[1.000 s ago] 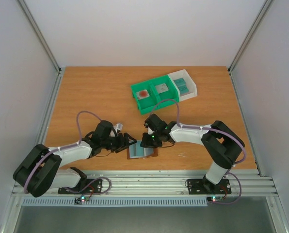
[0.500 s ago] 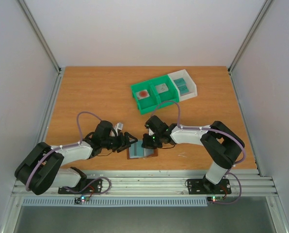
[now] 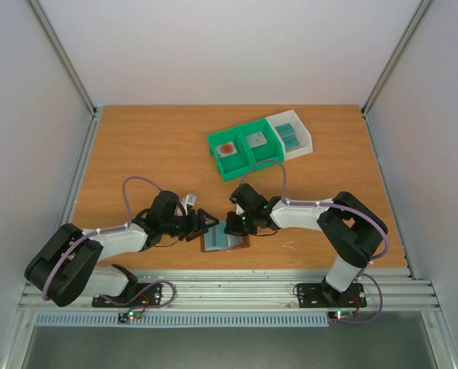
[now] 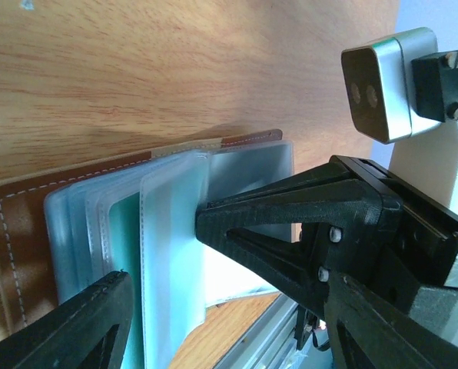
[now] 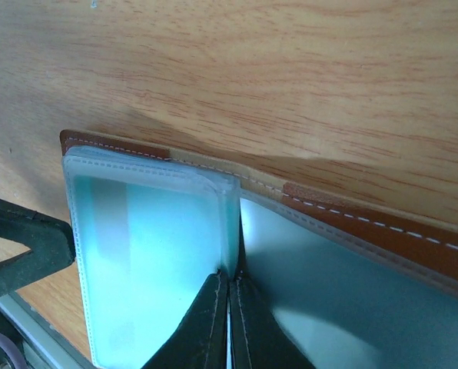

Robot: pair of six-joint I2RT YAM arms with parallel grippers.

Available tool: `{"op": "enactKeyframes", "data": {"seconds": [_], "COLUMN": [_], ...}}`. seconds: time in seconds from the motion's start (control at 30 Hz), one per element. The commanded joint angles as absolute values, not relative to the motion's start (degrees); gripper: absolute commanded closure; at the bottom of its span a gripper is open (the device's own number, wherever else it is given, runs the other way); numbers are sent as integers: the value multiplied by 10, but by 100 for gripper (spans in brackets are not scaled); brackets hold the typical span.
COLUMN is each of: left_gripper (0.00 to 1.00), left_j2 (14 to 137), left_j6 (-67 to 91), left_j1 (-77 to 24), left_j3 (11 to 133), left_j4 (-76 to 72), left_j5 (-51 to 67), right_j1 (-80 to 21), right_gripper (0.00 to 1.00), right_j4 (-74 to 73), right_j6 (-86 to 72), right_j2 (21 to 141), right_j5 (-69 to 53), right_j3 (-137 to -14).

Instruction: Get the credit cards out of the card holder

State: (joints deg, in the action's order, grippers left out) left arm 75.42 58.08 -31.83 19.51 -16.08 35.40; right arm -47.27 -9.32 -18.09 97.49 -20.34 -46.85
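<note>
The brown card holder (image 3: 226,241) lies open near the table's front edge, its leather (image 5: 413,238) and clear sleeves showing (image 4: 14,231). A teal credit card (image 5: 160,261) sits in the top sleeve (image 4: 125,254). My right gripper (image 3: 230,227) is shut (image 5: 229,284) on a thin pale edge at the inner side of that sleeve stack, apparently the clear sleeve's edge. From the left wrist it appears as a black wedge (image 4: 290,223). My left gripper (image 3: 206,226) stands open (image 4: 221,307), its fingers (image 4: 75,327) straddling the holder's left panel.
A green two-compartment bin (image 3: 248,163) holds a red-spotted tile and a grey square. A white bin (image 3: 306,142) beside it holds teal cards. Both stand behind the holder. The metal rail (image 3: 229,292) runs along the front edge.
My right gripper's jaws have closed together at the sleeve edge. Both arms have hardly shifted, and the left gripper stays as wide as before.
</note>
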Motion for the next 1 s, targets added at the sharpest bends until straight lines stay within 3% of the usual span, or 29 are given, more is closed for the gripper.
{"op": "enactKeyframes", "data": {"seconds": [0.0, 0.17, 0.33, 0.67, 0.97], "left_gripper": [31, 37, 52, 99, 100], "left_j2": [771, 788, 803, 813, 798], "left_j6": [580, 578, 589, 563, 507], "left_j1": [-316, -316, -316, -316, -316], "left_j3": [204, 204, 201, 234, 288], "left_j4": [-207, -222, -251, -156, -13], "left_j5": [359, 362, 378, 359, 340], "right_j1": [-477, -477, -477, -476, -471], "right_gripper": [97, 97, 96, 88, 80], "right_j4": [-98, -95, -86, -86, -164], "right_j6": [-190, -192, -199, -229, -186], "right_j2": [984, 985, 983, 951, 907], "right_j5": [-192, -194, -198, -243, -211], "right_j3": [-459, -457, -451, -457, -471]}}
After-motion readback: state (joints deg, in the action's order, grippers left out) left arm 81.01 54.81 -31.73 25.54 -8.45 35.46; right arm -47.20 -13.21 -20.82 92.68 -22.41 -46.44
